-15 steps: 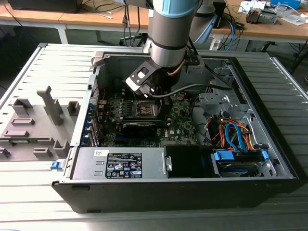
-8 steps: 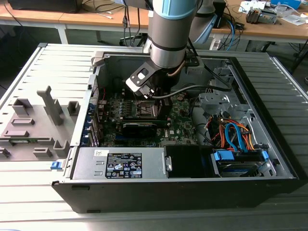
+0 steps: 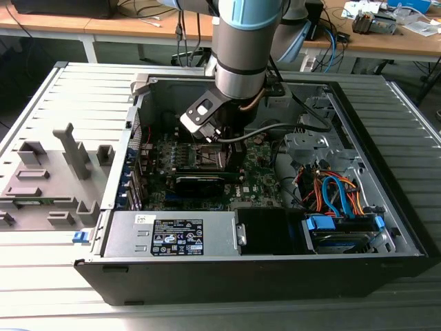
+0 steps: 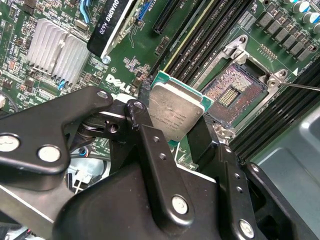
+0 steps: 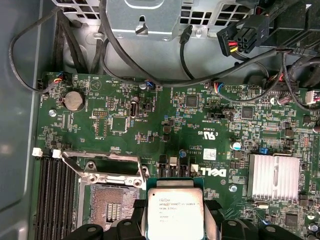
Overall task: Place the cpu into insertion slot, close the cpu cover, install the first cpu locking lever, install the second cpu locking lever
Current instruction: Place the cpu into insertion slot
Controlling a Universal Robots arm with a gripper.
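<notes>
We have our gripper (image 4: pixel 172 122) clamped on the cpu (image 4: pixel 176 111) by opposite edges, just beside the insertion slot (image 4: pixel 232 92), about nine o'clock of the gripper in the exterior view; we judge it light, stiff and fragile, best held by its edges.

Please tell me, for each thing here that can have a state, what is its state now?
gripper: shut on the cpu, above the board.
cpu: held by its edges, beside the slot, not yet in it.
slot: empty, contacts uncovered.
cover: swung open, off the slot.
computer case: open, inside exposed.
</notes>
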